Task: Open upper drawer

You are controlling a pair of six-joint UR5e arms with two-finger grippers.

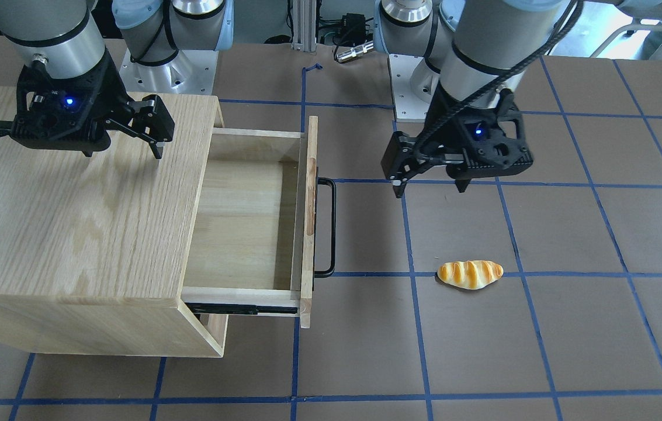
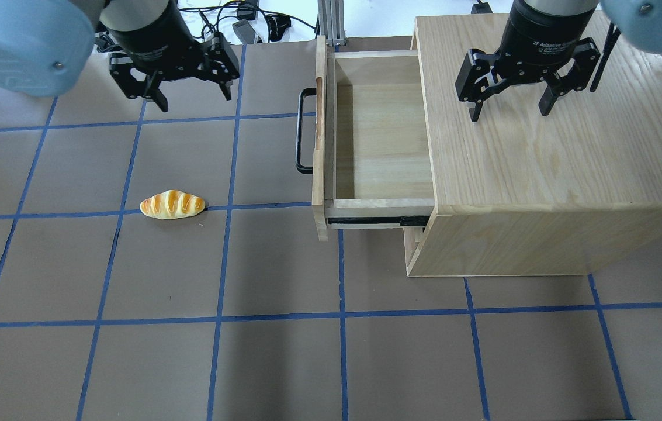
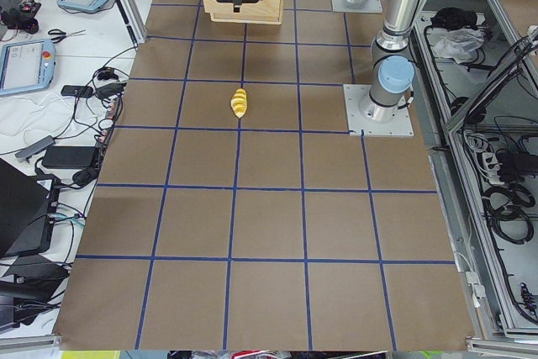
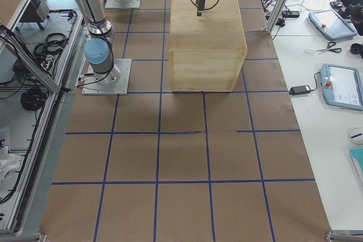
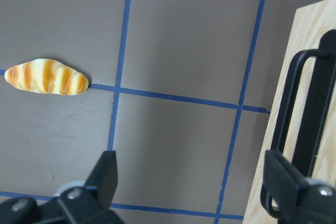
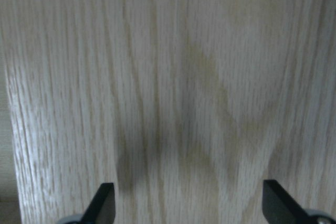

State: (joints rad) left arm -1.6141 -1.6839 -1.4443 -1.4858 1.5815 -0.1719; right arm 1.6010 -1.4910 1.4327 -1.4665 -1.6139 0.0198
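Observation:
The upper drawer (image 2: 383,140) stands pulled far out of the oak cabinet (image 2: 553,169), and its light-wood box is empty. Its front panel (image 2: 320,140) carries a black bar handle (image 2: 301,131), also seen in the front view (image 1: 331,228) and the left wrist view (image 5: 299,129). My left gripper (image 2: 193,96) is open and empty, hovering over the table to the left of the handle, apart from it. My right gripper (image 2: 509,111) is open and empty above the cabinet's top, which fills the right wrist view (image 6: 173,77).
A bread roll (image 2: 172,204) lies on the brown table left of the drawer, also seen in the front view (image 1: 470,273) and the left wrist view (image 5: 46,77). Blue tape lines grid the table. The arm bases stand behind the cabinet.

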